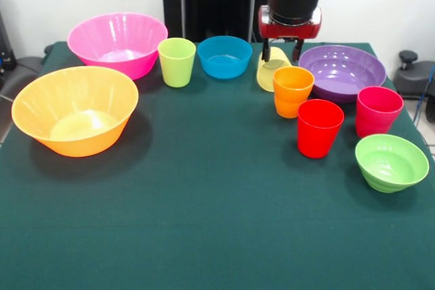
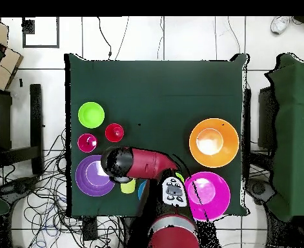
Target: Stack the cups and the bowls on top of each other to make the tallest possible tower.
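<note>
The orange bowl [image 1: 75,110] and pink bowl [image 1: 117,42] are seen at left, unstacked. The purple bowl [image 1: 342,71] sits far right. The gripper [image 1: 283,52] is spread above the tilted yellow cup [image 1: 270,73], beside the orange cup [image 1: 292,90].

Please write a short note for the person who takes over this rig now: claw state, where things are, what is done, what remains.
Claw: open, fingers above the tilted pale yellow cup, not lifted.
Orange ribbed cup, red cup and pink-red cup stand by the purple bowl; light green bowl in front.
Lime cup stands between the pink bowl and the blue bowl; orange bowl apart.
Done: nothing stacked. Left: the whole tower.
</note>
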